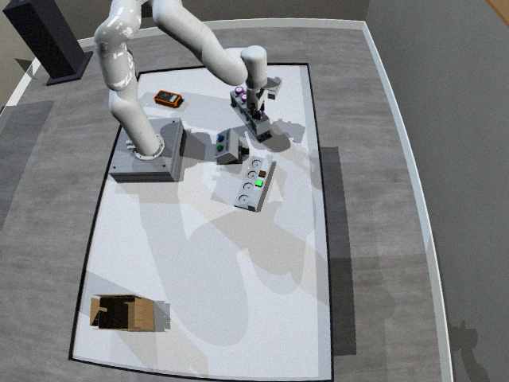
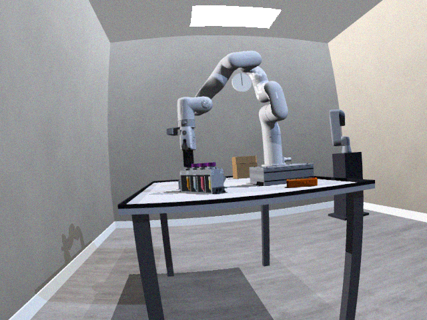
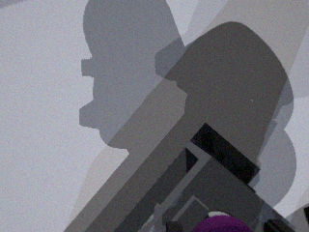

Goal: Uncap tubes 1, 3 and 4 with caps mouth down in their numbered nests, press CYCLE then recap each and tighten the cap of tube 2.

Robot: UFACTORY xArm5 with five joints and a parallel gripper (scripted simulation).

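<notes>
Gripper (image 1: 257,113) sits over the decapping station (image 1: 262,130) at a purple cap (image 3: 223,224), fingers loosened, holding nothing. Green lamp (image 1: 258,183) lit. Risk: regrasping off-centre could cross-thread the cap.

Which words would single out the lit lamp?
Find the arm's grey base block on the white mat. Near it lies the long grey cap tray. Of its two small square lamps, the lit lamp glows bright green; its neighbour is dull brown.
</notes>
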